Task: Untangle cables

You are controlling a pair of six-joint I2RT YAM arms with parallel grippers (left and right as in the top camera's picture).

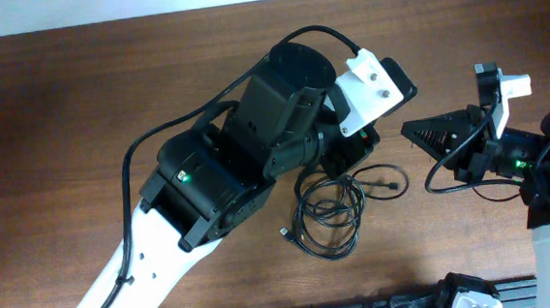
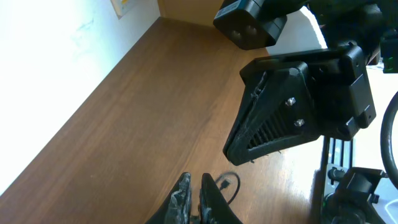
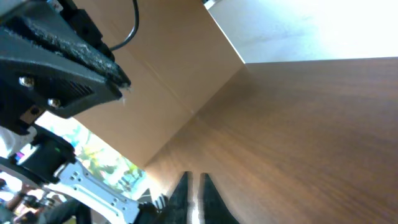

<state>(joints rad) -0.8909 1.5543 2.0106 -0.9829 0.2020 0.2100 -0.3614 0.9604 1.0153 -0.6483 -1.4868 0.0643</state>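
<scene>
My left gripper (image 2: 194,202), fingers pressed nearly together, should pinch 1 strand of the cable tangle (image 1: 332,208) near the counter's front edge, while my right gripper (image 1: 439,135) hangs empty, its spread unclear.

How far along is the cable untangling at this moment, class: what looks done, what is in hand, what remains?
Done: nothing shows as finished; the black cables lie looped together on the table. In hand: the left hand sits well above the pile, fingers nearly together; whether it grips a strand cannot be told. The right hand waits apart, holding nothing. Left: separating every loop.
</scene>
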